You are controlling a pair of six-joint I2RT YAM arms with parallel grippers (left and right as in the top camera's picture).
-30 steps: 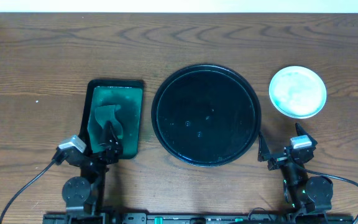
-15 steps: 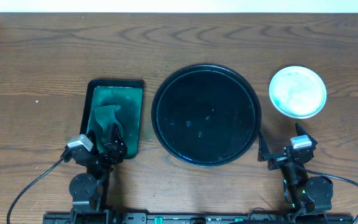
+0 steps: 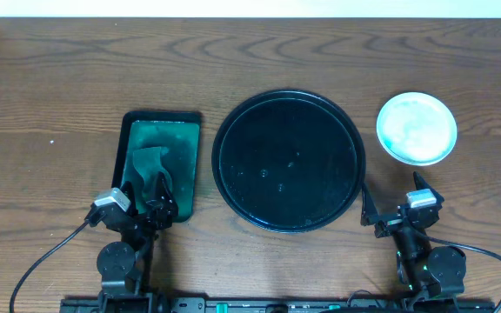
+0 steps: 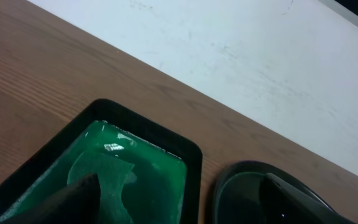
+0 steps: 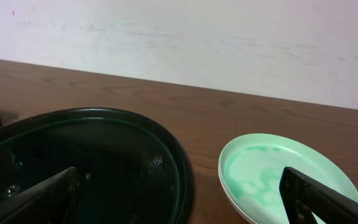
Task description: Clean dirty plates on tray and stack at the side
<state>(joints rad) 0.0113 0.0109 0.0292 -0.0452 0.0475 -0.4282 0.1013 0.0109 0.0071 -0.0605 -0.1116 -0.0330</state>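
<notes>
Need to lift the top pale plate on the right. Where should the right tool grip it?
Pinch the near rim of the small round pale-cyan plate, coming from the robot's side with the open right tool. It lies flat, so only the raised lip offers a hold; the large round black tray sits beside its left edge.
</notes>
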